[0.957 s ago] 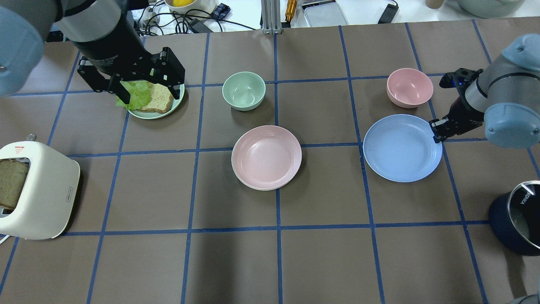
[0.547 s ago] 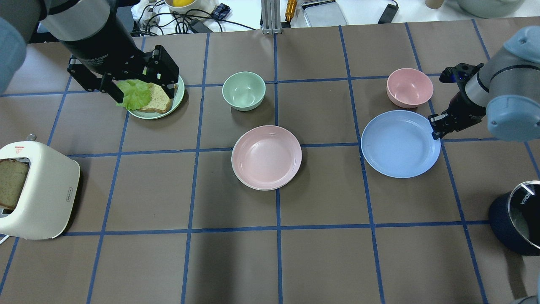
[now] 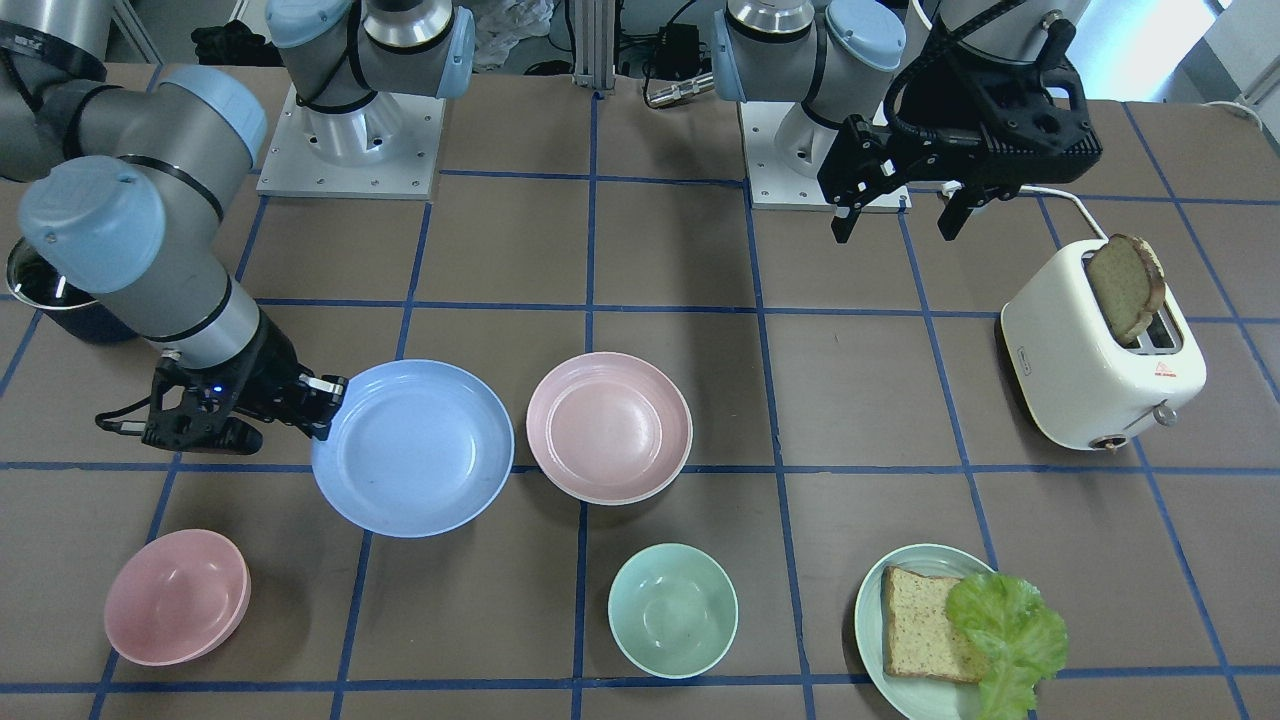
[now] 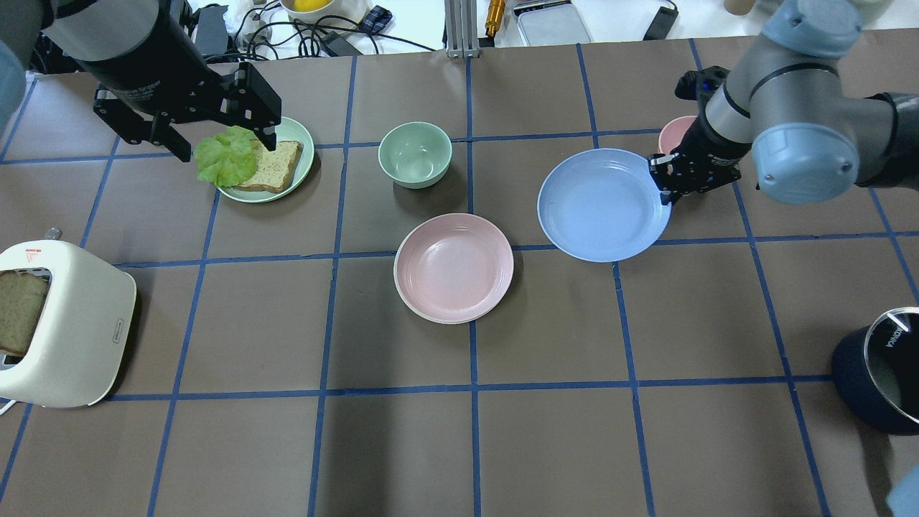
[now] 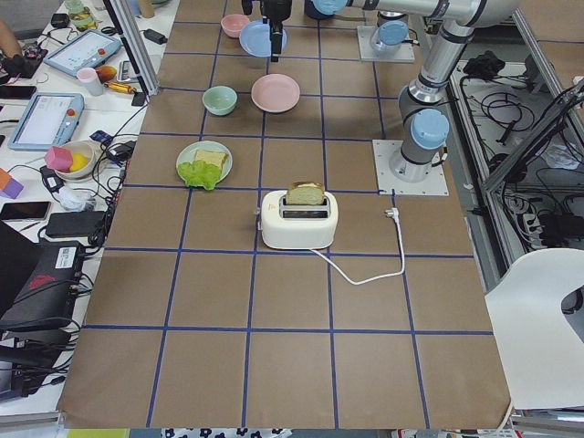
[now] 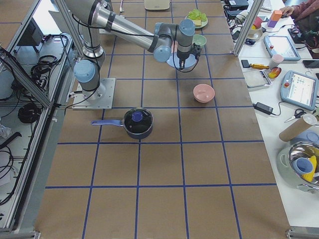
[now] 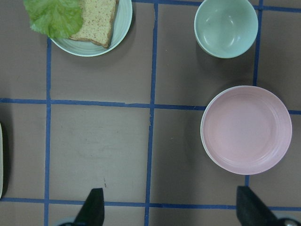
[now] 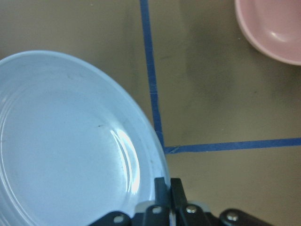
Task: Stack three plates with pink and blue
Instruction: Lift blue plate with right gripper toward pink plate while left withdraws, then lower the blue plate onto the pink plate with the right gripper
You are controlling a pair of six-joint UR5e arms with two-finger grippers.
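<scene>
My right gripper (image 4: 664, 183) is shut on the rim of the light blue plate (image 4: 602, 205) and holds it off the table, just right of the pale pink plate (image 4: 454, 267). The wrist view shows the pinch (image 8: 167, 188) on the blue plate (image 8: 70, 141). The pink plate (image 3: 609, 427) sits mid-table with a thin cream-white edge showing beneath it; it also shows in the left wrist view (image 7: 246, 129). My left gripper (image 4: 215, 140) is open and empty, raised over the far left of the table, its fingertips (image 7: 94, 209) wide apart.
A pink bowl (image 4: 671, 133) is partly hidden behind my right arm. A mint bowl (image 4: 415, 154) stands behind the pink plate. A mint plate (image 4: 307, 154) holds bread and lettuce. A toaster (image 4: 64, 323) is at the left, a dark pot (image 4: 879, 380) at the right edge.
My right gripper has carried the blue plate up and to the left, toward the pink plate. My left gripper has drawn back, uncovering the bread and lettuce.
</scene>
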